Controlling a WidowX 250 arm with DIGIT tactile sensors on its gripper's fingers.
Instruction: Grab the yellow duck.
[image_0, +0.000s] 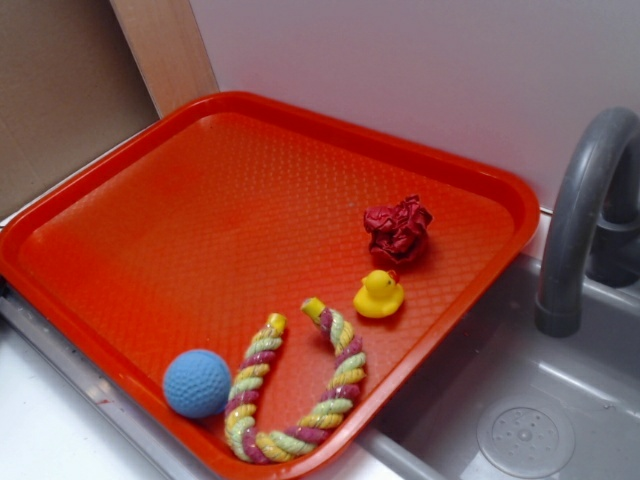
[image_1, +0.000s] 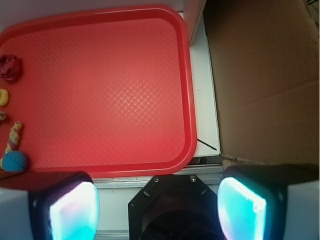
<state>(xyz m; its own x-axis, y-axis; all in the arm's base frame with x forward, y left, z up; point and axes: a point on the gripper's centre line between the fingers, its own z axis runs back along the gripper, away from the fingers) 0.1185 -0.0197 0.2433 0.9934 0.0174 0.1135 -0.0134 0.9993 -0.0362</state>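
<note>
Hand (image_1: 157, 202) fingers apart, empty | yellow duck (image_0: 379, 294) on red tray (image_0: 150, 220) beside crumpled red wad (image_0: 397, 230) | no readable writing

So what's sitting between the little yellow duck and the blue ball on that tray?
The braided rope toy: in the exterior view its U-shape lies on the tray between the yellow duck and the blue ball.
</note>
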